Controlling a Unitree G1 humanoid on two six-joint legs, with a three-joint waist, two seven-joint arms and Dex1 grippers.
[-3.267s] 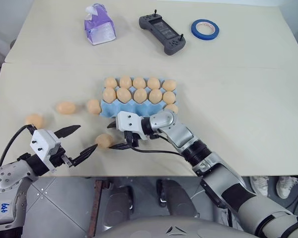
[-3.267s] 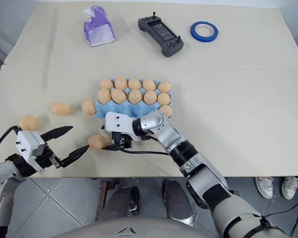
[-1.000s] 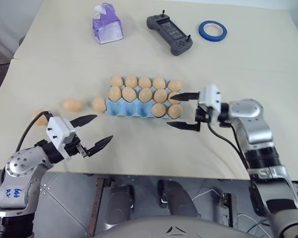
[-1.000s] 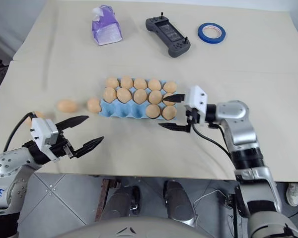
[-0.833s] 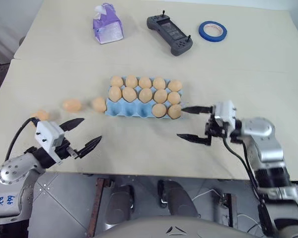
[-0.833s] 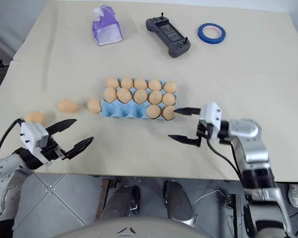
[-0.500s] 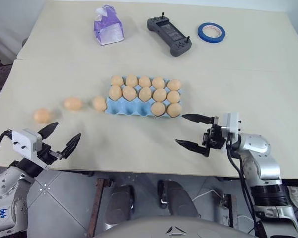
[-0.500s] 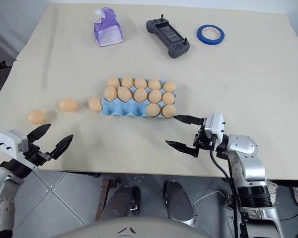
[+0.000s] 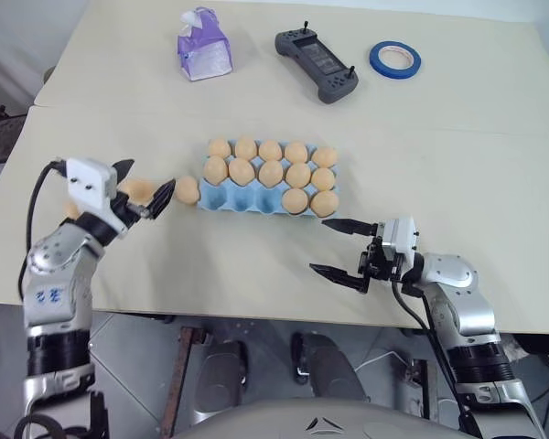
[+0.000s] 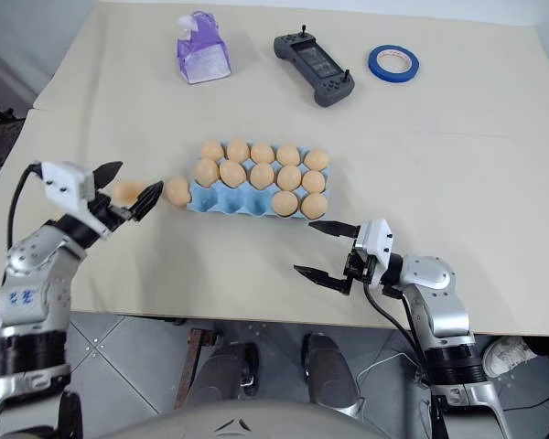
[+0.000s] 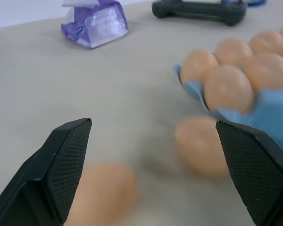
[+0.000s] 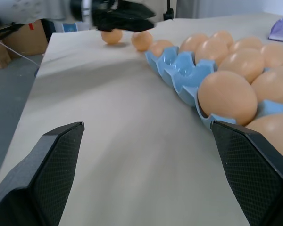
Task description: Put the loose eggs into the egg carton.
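The light-blue egg carton (image 9: 221, 196) lies mid-table, its two back rows full and two eggs in the front row's right cups. Three loose eggs lie in a line to its left: one (image 9: 187, 189) against the carton's end, one (image 9: 137, 188) between the fingers of my open left gripper (image 9: 143, 183), and the farthest (image 12: 112, 36) beyond it. I cannot tell whether the fingers touch that egg. My right gripper (image 9: 320, 245) stands open and empty near the front edge, in front of the carton's right end.
At the back of the table stand a purple tissue pack (image 9: 204, 43), a black controller (image 9: 317, 62) and a blue tape roll (image 9: 395, 58). A seam crosses the table behind the carton. Bare tabletop lies between the carton and the front edge.
My left gripper swung from the table's front edge forward to the loose eggs. My right gripper drew back from the carton toward the front edge. The front row gained an egg since the earliest frames.
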